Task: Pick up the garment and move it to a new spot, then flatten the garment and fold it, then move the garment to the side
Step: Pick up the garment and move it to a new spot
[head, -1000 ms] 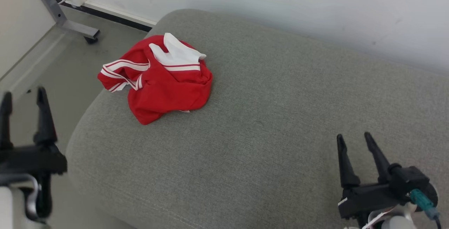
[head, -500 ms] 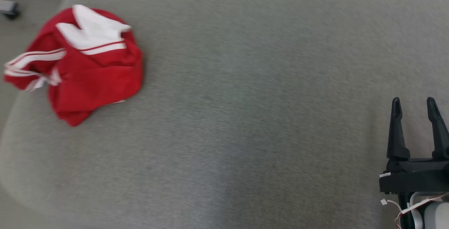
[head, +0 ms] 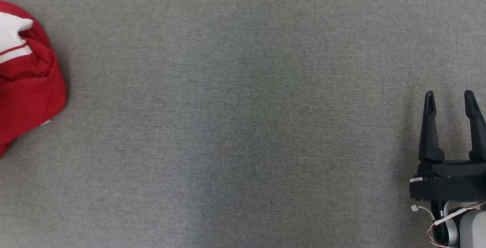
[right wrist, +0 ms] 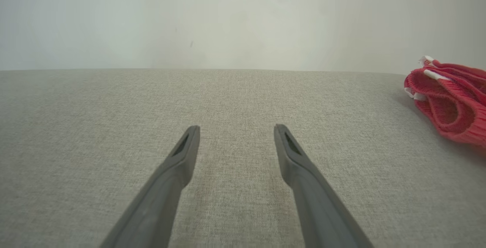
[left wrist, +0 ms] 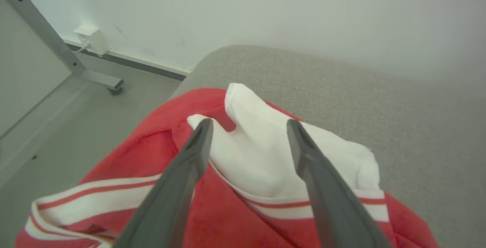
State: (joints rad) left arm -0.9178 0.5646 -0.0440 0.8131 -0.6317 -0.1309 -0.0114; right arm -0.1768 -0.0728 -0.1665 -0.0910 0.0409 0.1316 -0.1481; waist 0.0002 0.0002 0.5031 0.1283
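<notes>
Crumpled red garment on grey cushion

Left gripper open, fingers spread over crumpled red garment with white panel and stripes, tips not visibly touching it. Garment lies near end of grey cushion. Behind: white wall, metal leg, floor.
</notes>
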